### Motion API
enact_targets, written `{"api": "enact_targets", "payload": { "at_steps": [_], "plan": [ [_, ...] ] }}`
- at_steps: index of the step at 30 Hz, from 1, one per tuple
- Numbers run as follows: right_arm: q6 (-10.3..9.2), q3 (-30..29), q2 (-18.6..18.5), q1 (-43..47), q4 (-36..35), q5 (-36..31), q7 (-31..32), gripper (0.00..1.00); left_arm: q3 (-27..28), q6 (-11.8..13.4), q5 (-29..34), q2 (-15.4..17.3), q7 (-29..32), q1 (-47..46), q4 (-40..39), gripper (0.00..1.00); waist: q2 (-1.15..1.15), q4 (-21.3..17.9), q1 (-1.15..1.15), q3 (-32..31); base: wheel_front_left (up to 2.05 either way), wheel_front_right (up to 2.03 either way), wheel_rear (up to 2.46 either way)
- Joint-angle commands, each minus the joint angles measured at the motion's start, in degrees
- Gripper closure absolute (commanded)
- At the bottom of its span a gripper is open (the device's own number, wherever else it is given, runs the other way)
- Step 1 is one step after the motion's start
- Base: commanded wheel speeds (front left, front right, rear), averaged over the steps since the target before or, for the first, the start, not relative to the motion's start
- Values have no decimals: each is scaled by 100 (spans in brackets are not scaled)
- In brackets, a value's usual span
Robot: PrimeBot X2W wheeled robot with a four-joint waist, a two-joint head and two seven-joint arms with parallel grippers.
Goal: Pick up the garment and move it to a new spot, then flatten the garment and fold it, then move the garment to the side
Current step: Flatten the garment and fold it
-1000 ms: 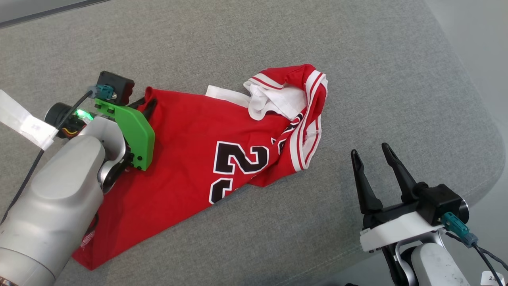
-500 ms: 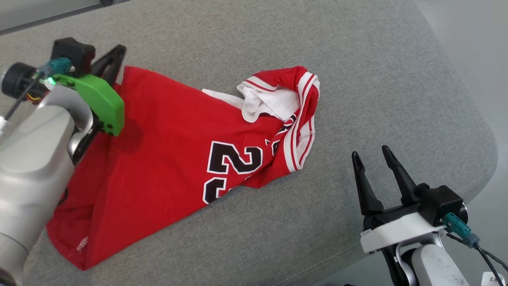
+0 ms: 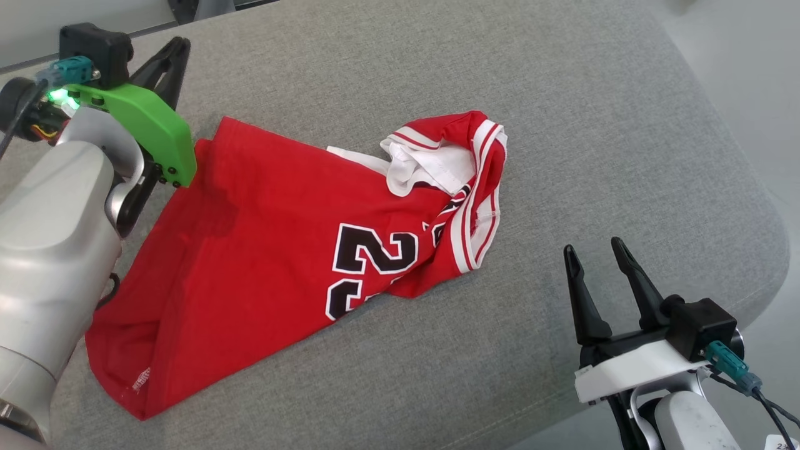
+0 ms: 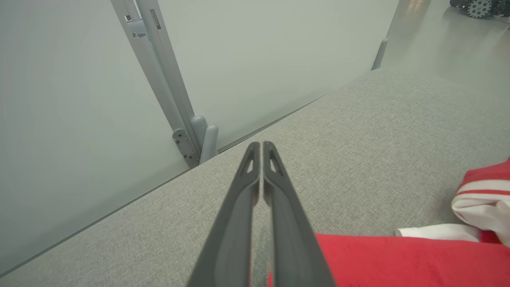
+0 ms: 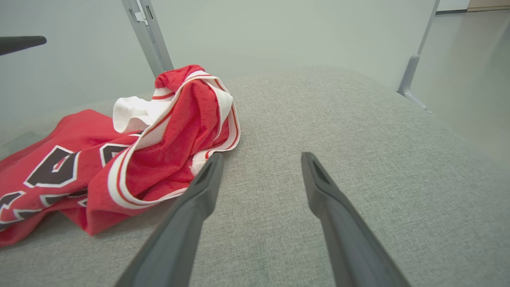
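Note:
The garment (image 3: 269,237) is a red jersey with white trim and black numbers, lying rumpled on the grey padded surface (image 3: 562,125). Its collar end is bunched up at the right, and its hem spreads toward the lower left. My left gripper (image 3: 178,42) is raised beyond the jersey's far-left corner. In the left wrist view this gripper (image 4: 261,144) is shut with nothing between its tips, and the red cloth (image 4: 398,259) lies below and to the right. My right gripper (image 3: 592,245) stands open to the right of the bunched end (image 5: 175,131), apart from it.
The padded surface ends in a rounded edge (image 3: 750,206) at the right, with pale floor (image 3: 737,50) beyond. A pale wall panel with a metal post (image 4: 159,79) runs along the far side. Bare grey fabric lies around the right gripper (image 5: 261,156).
The left gripper, down on the jersey's far-left edge a second ago, shut and lifted up and left, dragging that edge outward. That corner now lies apart from the fingers. The right arm stayed put.

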Motion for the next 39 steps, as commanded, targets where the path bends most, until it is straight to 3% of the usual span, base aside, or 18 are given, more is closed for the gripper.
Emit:
{"api": "enact_targets", "payload": {
  "at_steps": [1,2,3,4,5,13,26,27,29,30,34,39],
  "plan": [
    [-2,8,-5,29,-6,11,-18,0,-26,-21,-99,-43,80,86,32,62,63,38,0,47,0,0,0],
    [-2,14,-6,3,-14,15,-18,0,-54,-26,-152,-79,161,129,34,58,63,50,0,79,0,0,0],
    [-2,24,-5,-24,-20,17,-18,0,-71,-31,-211,-113,214,165,31,6,63,59,0,117,0,0,0],
    [-2,24,-5,-24,-20,17,-18,0,-71,-31,-211,-113,214,165,31,6,63,59,0,117,0,0,0],
    [-2,30,-6,-50,-27,21,-18,0,-84,-33,-272,-142,293,199,47,0,63,65,0,158,0,0,0],
    [-2,159,-6,-181,-28,80,-18,0,-339,-38,-580,-200,895,294,75,0,63,-32,0,500,0,0,0],
    [-2,335,-5,-166,79,202,-18,0,-681,-40,-792,11,1059,157,19,0,63,-224,0,548,0,0,0],
    [-2,347,-5,-170,82,207,-18,0,-717,-40,-817,12,1060,171,-1,24,63,-228,0,543,0,0,0],
    [-2,353,-5,-171,85,218,-18,0,-777,-39,-857,13,1055,205,-39,88,63,-224,0,534,0,0,0],
    [-2,347,-5,-169,86,224,-18,0,-811,-39,-888,11,1063,236,-62,100,63,-217,0,526,0,0,0],
    [-2,313,-6,-151,96,222,-18,0,-879,-40,-998,40,962,296,-109,100,63,-175,0,484,0,0,0],
    [-2,278,-6,-170,104,247,-18,0,-705,-13,-915,161,245,1,44,100,63,-96,0,430,0,0,0]
  ]
}}
